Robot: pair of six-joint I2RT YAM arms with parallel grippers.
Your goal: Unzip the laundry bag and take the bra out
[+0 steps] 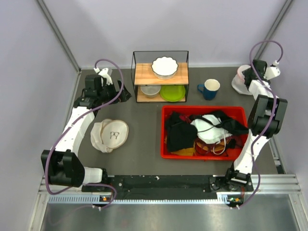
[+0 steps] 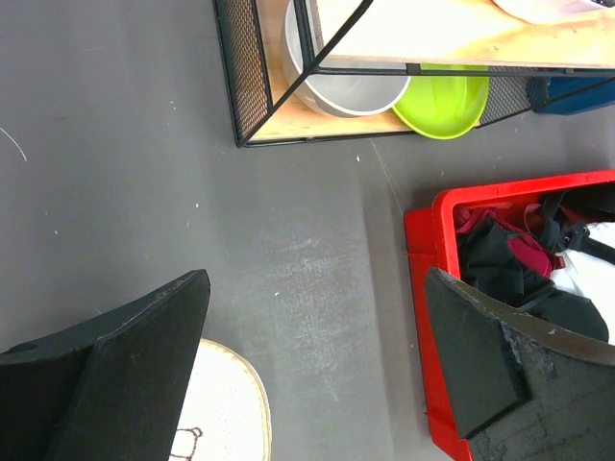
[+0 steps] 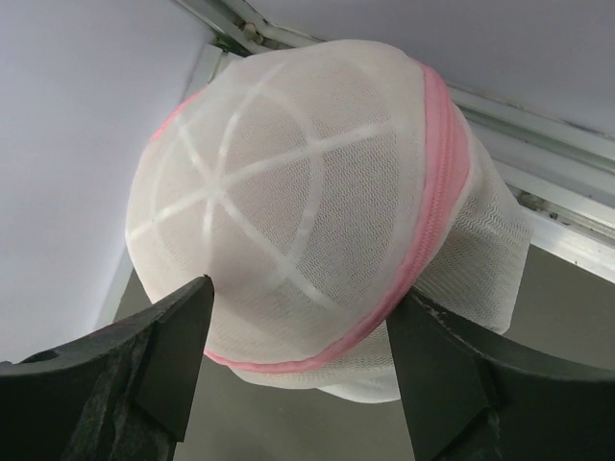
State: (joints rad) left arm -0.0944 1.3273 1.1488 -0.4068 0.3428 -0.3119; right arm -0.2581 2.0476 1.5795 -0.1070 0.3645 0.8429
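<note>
The laundry bag, a domed white mesh pouch with a pink zipper band, lies in the far right corner of the table. My right gripper is open, its fingers on either side of the bag's near rim; I cannot tell whether they touch it. It shows in the top view right by the bag. The bra is not in view. My left gripper is open and empty above bare table, left of centre in the top view.
A cream padded round piece with a black mark lies below the left gripper. A red bin holds mixed clothes. A wire shelf holds a white dish, a grey bowl and a green bowl. A blue mug stands beside it.
</note>
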